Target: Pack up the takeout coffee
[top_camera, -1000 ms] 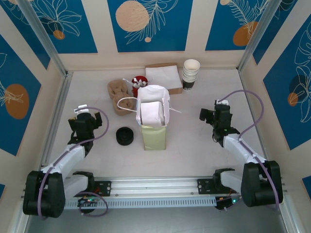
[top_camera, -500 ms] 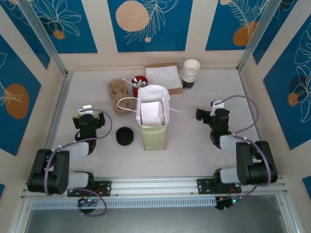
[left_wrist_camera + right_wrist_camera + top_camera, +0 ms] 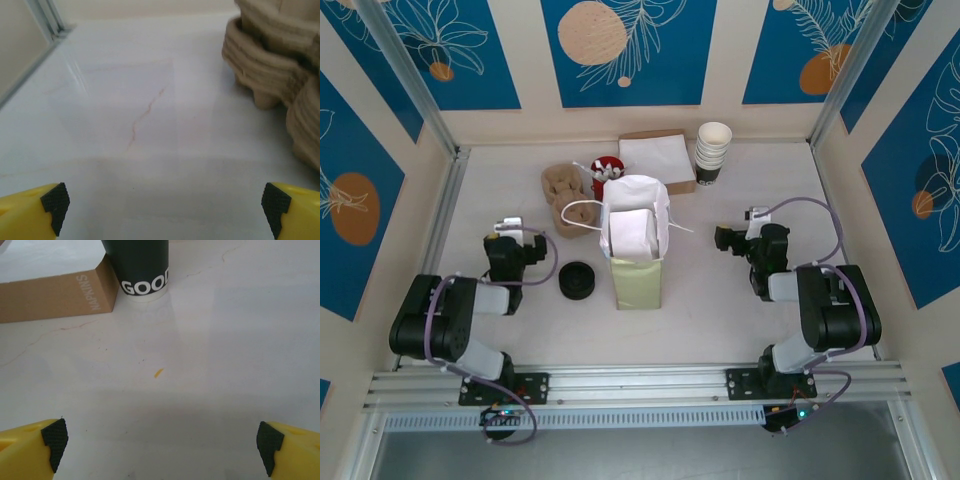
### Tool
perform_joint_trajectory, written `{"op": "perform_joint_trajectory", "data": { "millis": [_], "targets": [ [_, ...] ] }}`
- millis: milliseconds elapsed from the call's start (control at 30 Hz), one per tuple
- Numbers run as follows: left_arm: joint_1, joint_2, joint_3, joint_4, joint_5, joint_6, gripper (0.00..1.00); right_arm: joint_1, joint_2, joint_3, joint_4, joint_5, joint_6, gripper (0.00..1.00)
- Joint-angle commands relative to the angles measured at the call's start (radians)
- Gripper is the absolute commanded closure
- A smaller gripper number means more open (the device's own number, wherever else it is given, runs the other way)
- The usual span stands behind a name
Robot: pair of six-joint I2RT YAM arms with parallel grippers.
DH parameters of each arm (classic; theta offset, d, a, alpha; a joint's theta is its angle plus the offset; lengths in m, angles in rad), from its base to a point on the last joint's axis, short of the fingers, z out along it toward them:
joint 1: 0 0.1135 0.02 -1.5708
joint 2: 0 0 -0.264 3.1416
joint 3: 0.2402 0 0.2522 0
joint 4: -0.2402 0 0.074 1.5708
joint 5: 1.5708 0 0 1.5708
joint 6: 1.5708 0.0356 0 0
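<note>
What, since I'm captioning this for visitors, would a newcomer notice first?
The open paper bag standing upright mid-table draws the eye first, white inside with a yellowish front. Behind it to the right is a stack of white cups with a dark base, and a black stack of lids lies to the bag's left. At either side, the left pincer and right pincer sit low, open and empty.

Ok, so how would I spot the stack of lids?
Find the tall white paper bag standing in the middle. Just left of it, apart from it, sits the stack of lids. It is low, round and all black, unlike the lumpy tan cardboard cup carriers behind it.
</note>
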Motion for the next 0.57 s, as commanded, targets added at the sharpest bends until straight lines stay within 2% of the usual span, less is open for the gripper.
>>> {"op": "perform_joint_trajectory", "data": {
  "millis": [0,200,367,533],
  "targets": [
    [-0.006,0.014,0.049,-0.011,0.011,0.032,0.0,-0.011,0.002,0.025,0.014,-0.045,-0.005,0.01],
    [-0.009,0.016,0.051,-0.006,0.005,0.035,0.0,-0.023,0.0,0.03,0.001,-0.071,0.0,0.01],
    [-0.009,0.016,0.07,-0.043,0.076,0.059,0.0,-0.023,0.0,0.03,0.001,-0.071,0.0,0.01],
    [-0.008,0.015,0.067,-0.04,0.077,0.059,0.0,-0.023,0.0,0.03,0.0,-0.071,0.0,0.01]
  ]
}}
